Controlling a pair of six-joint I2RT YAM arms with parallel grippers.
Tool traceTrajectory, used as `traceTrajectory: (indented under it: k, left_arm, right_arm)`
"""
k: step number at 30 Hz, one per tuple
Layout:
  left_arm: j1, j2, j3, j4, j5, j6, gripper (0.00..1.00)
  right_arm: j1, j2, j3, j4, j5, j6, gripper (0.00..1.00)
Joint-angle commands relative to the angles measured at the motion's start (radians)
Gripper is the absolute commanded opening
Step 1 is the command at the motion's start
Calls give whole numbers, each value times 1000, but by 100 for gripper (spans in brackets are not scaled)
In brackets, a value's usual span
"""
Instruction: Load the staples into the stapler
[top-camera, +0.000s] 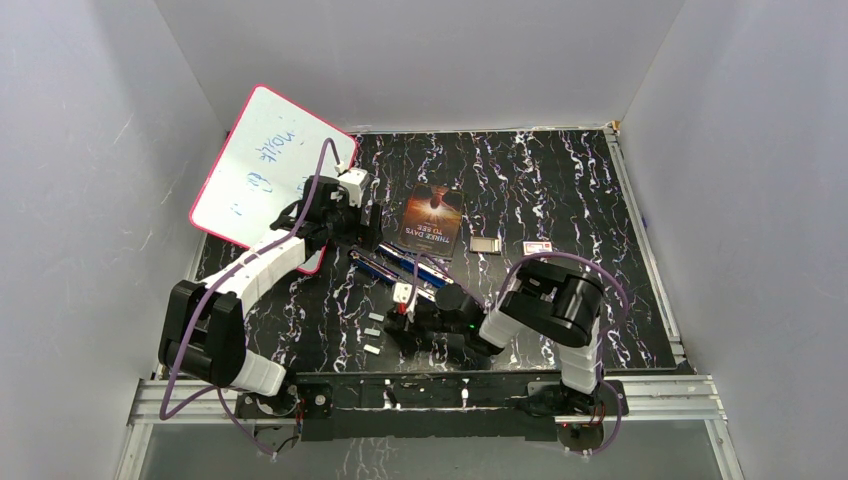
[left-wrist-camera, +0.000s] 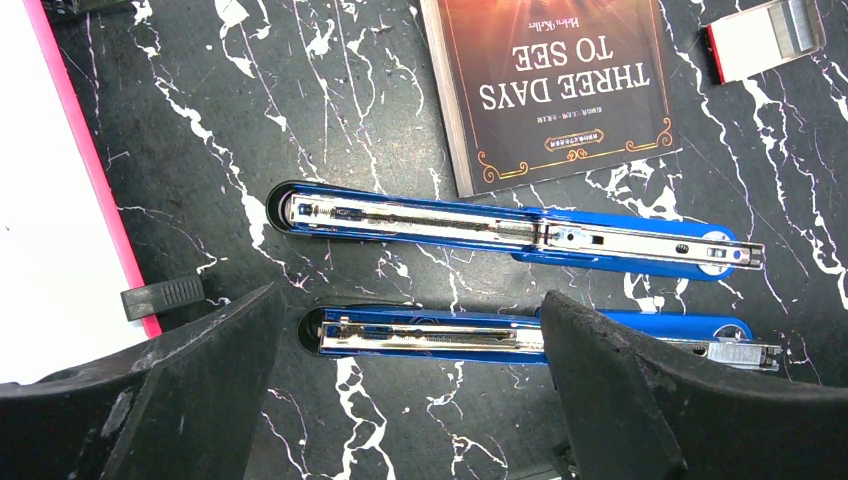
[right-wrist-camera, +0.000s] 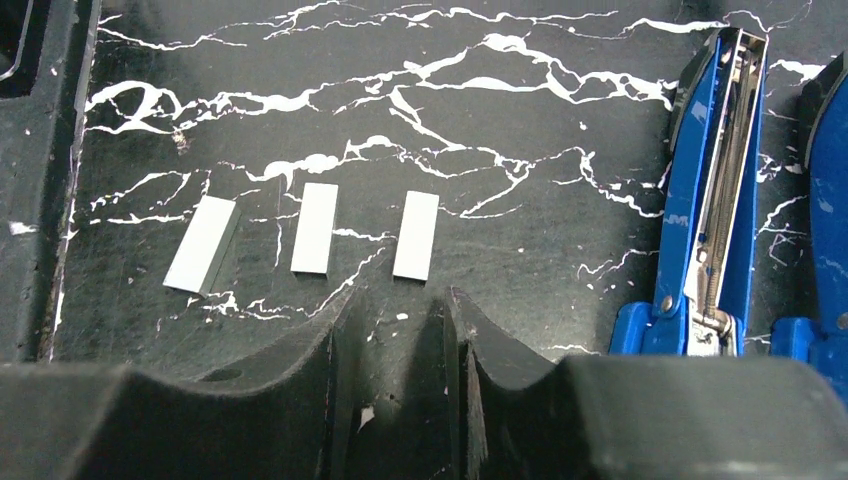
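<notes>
Two blue staplers lie opened flat and side by side on the black marble table, the farther stapler (left-wrist-camera: 515, 232) and the nearer stapler (left-wrist-camera: 430, 335), both with their metal channels facing up. My left gripper (left-wrist-camera: 410, 300) hangs above them, wide open and empty. Three staples strips (right-wrist-camera: 315, 228) lie in a row on the table, a short way ahead of my right gripper (right-wrist-camera: 402, 300). Its jaws stand a little apart with nothing between them. In the top view the staples (top-camera: 373, 331) sit just left of the right gripper (top-camera: 390, 322), below the staplers (top-camera: 400, 268).
A dark book (top-camera: 435, 220) lies behind the staplers, with a small red-and-white box (top-camera: 538, 247) and a silvery item (top-camera: 486, 244) to its right. A pink-rimmed whiteboard (top-camera: 265, 165) leans at the back left. Grey walls enclose the table.
</notes>
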Motion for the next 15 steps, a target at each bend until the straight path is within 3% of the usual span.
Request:
traceTrajectory:
  k: [1,15]
  left_arm:
    - [-7,-39,13,-8,-9,12,98]
    - [-10,-43,11,-7,-6,12,98]
  right_arm:
    - [5,49,23,-34,9,-5,43]
    - [6,91,46,-31,11,20,47]
